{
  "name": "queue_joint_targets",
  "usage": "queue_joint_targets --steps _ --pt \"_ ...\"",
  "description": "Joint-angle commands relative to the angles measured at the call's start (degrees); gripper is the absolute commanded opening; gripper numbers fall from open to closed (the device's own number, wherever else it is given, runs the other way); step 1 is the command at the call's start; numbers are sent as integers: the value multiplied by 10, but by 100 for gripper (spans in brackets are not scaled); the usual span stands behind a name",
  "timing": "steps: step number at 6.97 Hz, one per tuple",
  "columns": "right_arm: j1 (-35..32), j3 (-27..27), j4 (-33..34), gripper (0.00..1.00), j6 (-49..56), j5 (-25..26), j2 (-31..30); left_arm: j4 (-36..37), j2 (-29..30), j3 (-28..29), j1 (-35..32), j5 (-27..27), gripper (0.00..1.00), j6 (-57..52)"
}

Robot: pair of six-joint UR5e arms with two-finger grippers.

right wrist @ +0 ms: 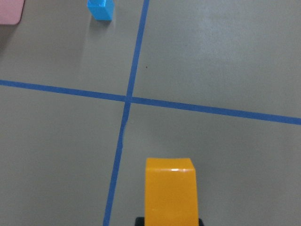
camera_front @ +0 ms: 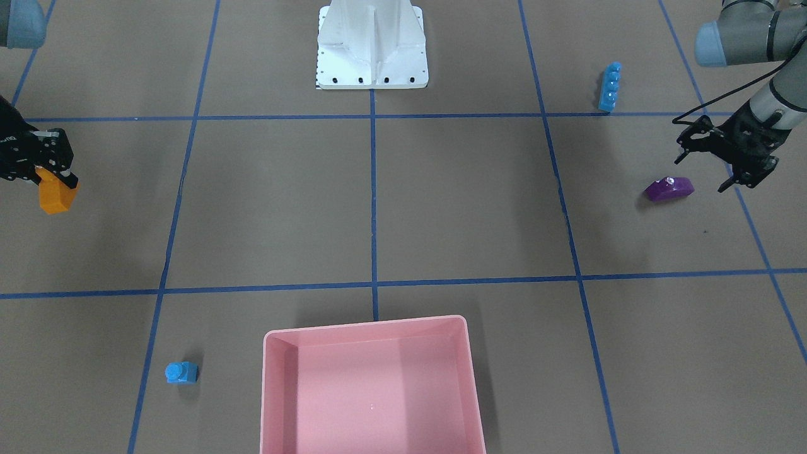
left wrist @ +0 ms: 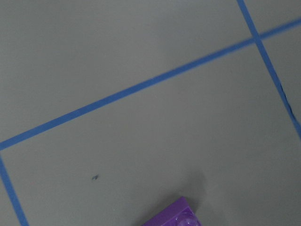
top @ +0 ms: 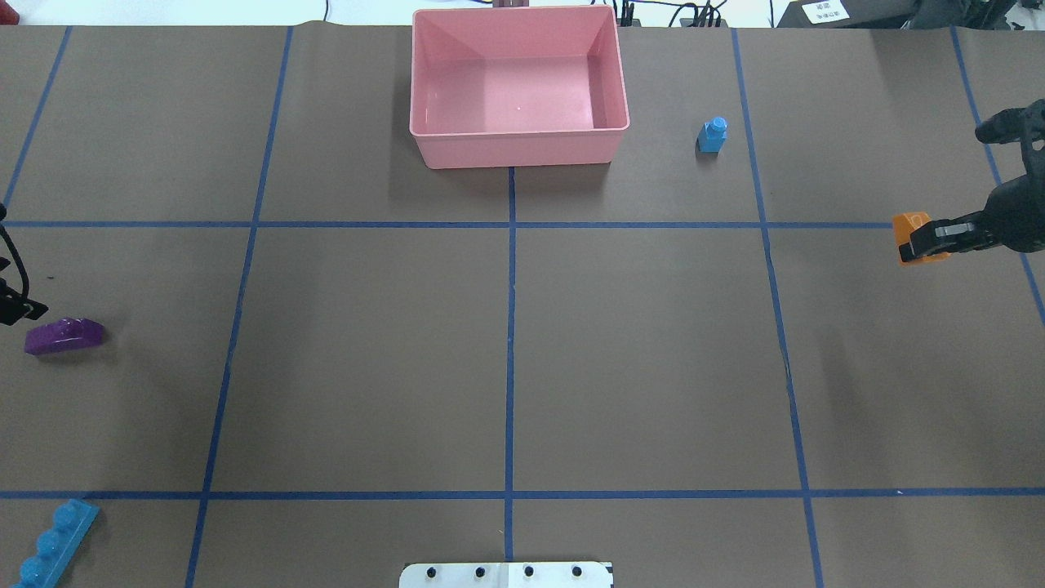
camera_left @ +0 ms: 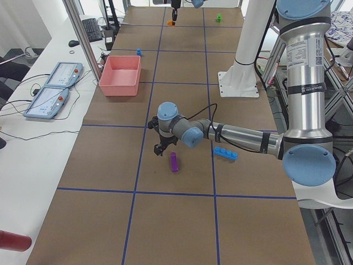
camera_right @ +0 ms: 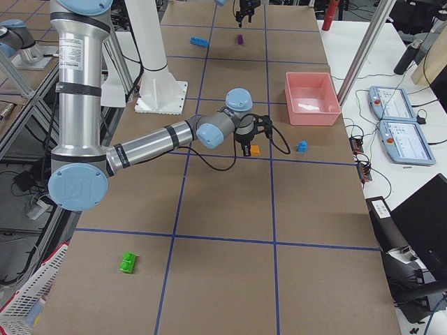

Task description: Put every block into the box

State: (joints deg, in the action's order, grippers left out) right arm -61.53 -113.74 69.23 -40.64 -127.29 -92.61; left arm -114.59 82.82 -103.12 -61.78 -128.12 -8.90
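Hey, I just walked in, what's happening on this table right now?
The robot is gathering toy blocks into the pink box, which holds none yet. Its right pincer is shut on the orange wedge, far from the box. The left pincer is open beside the purple wedge, not gripping it. The small blue block, the long blue block and the green block lie on the table untouched.

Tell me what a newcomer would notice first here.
The big pink box sits near the far edge of the table, with no block in it. The right gripper is shut on the orange wedge. The left gripper hangs open next to the purple wedge.
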Motion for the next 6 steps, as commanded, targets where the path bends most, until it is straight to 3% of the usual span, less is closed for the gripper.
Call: queue_joint_targets --steps 1,3,6 --pt "-9 -3 -2 0 -49 -4 38 -2 -7 3 11 6 100 -97" --pt "-24 -3 -4 0 -89 -12 66 -1 -4 10 55 9 100 -92" --pt "-30 -13 -3 0 -139 -13 108 -1 8 40 58 30 100 -96"
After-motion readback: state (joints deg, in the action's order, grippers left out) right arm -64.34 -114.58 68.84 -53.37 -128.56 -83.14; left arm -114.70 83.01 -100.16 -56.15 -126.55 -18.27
